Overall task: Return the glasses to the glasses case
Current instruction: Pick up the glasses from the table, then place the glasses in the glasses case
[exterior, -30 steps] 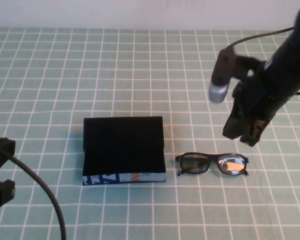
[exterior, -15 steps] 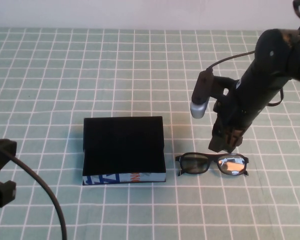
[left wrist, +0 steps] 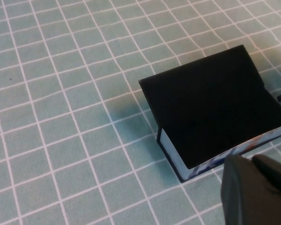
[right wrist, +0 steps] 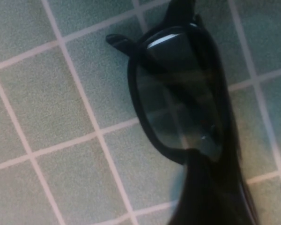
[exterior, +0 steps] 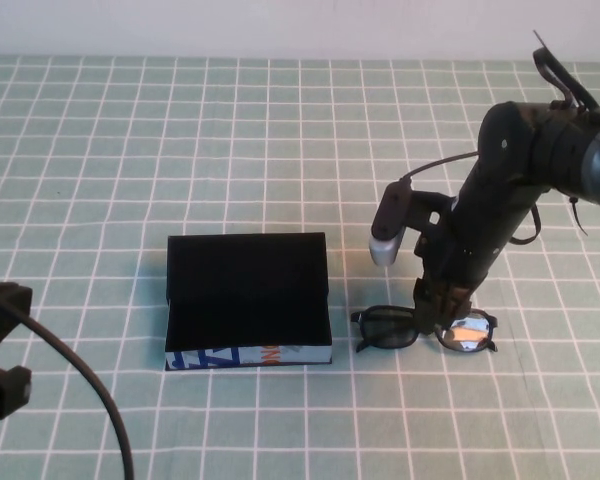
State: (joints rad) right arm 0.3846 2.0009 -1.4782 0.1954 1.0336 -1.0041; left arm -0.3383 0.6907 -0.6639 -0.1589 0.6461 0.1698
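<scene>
- Glasses (exterior: pixel 425 328): lie flat on the green checked table cloth (exterior: pixel 280 130) in the lower right of centre of the high view, lenses facing up, just beside the right edge of the glasses case (exterior: pixel 247 300) but apart from it. Lying flat with the frame exposed, the bridge is judged the most accessible grip point.
- Glasses case: sits in the lower centre of the high view, lid folded back, black lining exposed, printed front side toward the bottom of the frame. An open lid means the interior is ready to receive the spectacles without a separate opening step.
- Right gripper (exterior: pixel 432 312): positioned directly over the bridge region, between the two lenses, at frame level. The right wrist view shows one lens (right wrist: pixel 178 93) close up with a dark finger at the frame's edge. The fingers are apart, not yet closed on the frame.
- Left gripper (left wrist: pixel 255 190): parked well above the table at the lower left edge of the high view, some way left of the case, holding nothing visible; its opening cannot be told. Judged idle, leaving the transfer path unobstructed.
</scene>
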